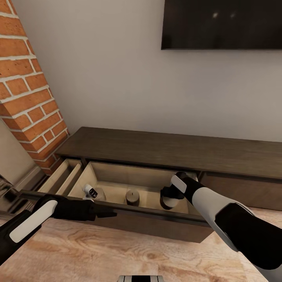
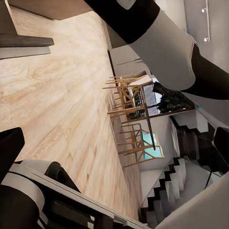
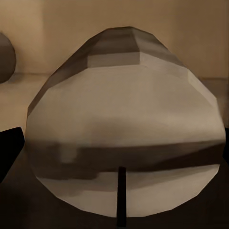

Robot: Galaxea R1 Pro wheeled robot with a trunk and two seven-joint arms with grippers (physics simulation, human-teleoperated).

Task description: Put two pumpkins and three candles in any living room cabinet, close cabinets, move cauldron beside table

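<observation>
Now right gripper (image 1: pixel 169 194) jaws astride candle (image 3: pixel 126 129)

Head view evenly lit, soft, no hard shadows; wall (image 1: pixel 117 78) pale and flat; two faint glare spots on the dark screen (image 1: pixel 223 23); drawer (image 1: pixel 117 184) interior dim at the back; right wrist close-up murky, blocky, low-res; left wrist view bright, floor (image 2: pixel 57 95) washed.

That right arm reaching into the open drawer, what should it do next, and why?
Probably close the right pincer and lift out. It is down inside the drawer on a candle that seems to rest on the drawer floor near another candle.
</observation>
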